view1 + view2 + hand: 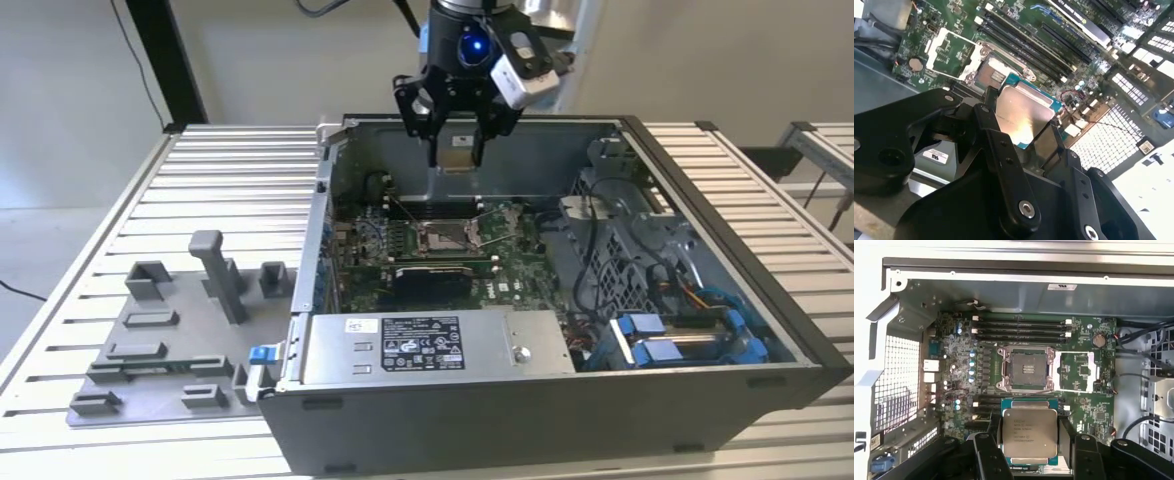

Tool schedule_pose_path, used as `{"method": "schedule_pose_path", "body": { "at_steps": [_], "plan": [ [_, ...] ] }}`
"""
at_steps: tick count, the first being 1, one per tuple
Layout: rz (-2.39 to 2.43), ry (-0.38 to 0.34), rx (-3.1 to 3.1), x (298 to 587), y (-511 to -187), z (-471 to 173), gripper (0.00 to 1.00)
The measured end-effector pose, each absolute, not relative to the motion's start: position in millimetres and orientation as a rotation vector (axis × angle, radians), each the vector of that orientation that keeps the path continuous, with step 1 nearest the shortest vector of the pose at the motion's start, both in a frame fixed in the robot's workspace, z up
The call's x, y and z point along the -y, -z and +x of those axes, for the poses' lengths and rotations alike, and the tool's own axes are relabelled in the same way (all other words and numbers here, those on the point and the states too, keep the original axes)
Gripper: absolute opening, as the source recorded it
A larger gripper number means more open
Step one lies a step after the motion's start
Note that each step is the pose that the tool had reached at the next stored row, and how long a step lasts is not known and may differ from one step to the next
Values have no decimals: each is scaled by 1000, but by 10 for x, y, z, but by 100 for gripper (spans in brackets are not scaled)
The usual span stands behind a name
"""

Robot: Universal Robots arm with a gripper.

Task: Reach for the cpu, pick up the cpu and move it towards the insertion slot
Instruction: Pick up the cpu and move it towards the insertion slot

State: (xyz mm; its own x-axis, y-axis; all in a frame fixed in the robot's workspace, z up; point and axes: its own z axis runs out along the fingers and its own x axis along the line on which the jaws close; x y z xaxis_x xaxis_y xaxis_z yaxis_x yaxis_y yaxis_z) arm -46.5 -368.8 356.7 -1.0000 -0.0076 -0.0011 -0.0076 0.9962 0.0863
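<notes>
Holding the cpu point(1030, 435) pinched between its two black fingers point(988, 455), your gripper point(455, 140) is hanging above the open computer case point(787, 330), near the case's far wall in the exterior view. You are seeing the chip's silvery face and blue-green rim in both wrist views, clamped at two opposite edges point(1021, 117); in the exterior view it is showing just below the fingertips point(457, 160), clear of the board.

The insertion slot point(1026, 369) is lying on the green circuit board point(1089, 410) beneath and slightly ahead of the held chip. Its metal frame is standing open, with the hinged plate point(1078, 371) folded out to one side and the square centre exposed point(991, 74). In the exterior view the slot point(445, 236) is sitting almost straight below the gripper, a little nearer the camera.

Judging from this, you are carrying the chip towards the slot, its edges roughly parallel to the frame, not yet seated.
</notes>
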Motion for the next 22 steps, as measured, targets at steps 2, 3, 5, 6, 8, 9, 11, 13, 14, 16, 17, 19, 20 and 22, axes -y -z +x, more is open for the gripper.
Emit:
{"method": "schedule_pose_path", "body": {
  "at_steps": [2,3,5,6,8,9,11,13,14,16,17,19,20,22],
  "plan": [
    [-10,-136,-3138,3659,-3563,-465,0],
    [-8,-136,-3138,3644,-3561,-465,0],
    [-4,-136,-3138,3617,-3559,-465,0],
    [-2,-136,-3138,3605,-3559,-465,0],
    [1,-136,-3137,3570,-3557,-466,0],
    [2,-136,-3138,3546,-3555,-466,0],
    [3,-136,-3138,3489,-3552,-466,0],
    [3,-136,-3138,3429,-3548,-466,0],
    [3,-136,-3137,3399,-3547,-466,0],
    [3,-136,-3137,3345,-3545,-466,0],
    [3,-136,-3137,3328,-3544,-465,0],
    [3,-136,-3138,3319,-3542,-455,0],
    [3,-136,-3137,3319,-3540,-436,0],
    [4,-136,-3137,3319,-3539,-384,0]
  ]
}}
